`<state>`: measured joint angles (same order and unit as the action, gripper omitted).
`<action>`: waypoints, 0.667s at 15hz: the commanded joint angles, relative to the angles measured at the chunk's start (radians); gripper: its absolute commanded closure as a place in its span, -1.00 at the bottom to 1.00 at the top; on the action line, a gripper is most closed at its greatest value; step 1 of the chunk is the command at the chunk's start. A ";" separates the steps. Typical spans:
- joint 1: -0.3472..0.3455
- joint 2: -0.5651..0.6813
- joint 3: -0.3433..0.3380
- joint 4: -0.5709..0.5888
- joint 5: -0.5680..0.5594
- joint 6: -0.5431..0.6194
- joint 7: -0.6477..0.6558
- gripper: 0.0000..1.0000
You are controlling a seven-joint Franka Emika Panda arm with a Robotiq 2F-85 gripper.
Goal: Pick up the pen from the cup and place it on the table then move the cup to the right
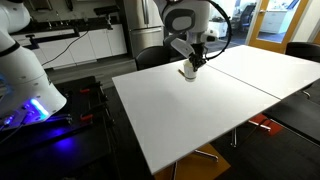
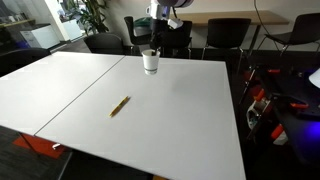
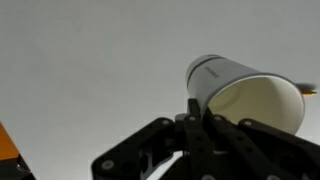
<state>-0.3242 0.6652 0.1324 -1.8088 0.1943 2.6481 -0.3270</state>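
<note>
Okay, I've got the gripper [image 3: 193, 108] low over the far end of the table [image 2: 185, 125], and the jaws are clamped hard together. In the wrist view the fingertips meet right on the near rim of the cup [image 3: 250, 100], so I read it as a pinch on the cup's wall, one finger inside and one outside.

In both exterior views the cup [image 2: 150, 62] sits directly under the hand, and its base looks to be off the tabletop. I can see straight into its mouth from the wrist: empty.

The pen [image 2: 120, 105] lies flat on the table, well away from the hand and clear of the seam [image 2: 80, 95] between the two tops. So the first half looks done to me, and the cup's move to the right is what's left.

On handling, this looks like a thin white paper cup: very light, soft-walled and easy to crush or fold at the lip. A one-wall pinch at the rim is the sensible hold for something this small, but it will want to swing or tip if I move fast. The tabletop is smooth, so if I drag rather than carry, the base could catch and tilt. My plan is a slow carry to the right, then set it flat before letting go.
</note>
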 commanded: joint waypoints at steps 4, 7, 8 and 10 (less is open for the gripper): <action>0.016 0.096 -0.015 0.126 0.019 -0.082 0.035 0.98; 0.031 0.139 -0.028 0.174 0.008 -0.106 0.060 0.98; 0.034 0.150 -0.030 0.188 0.008 -0.113 0.070 0.98; 0.047 0.171 -0.044 0.216 0.000 -0.131 0.097 0.98</action>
<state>-0.3112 0.8039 0.1231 -1.6604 0.2010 2.5745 -0.2867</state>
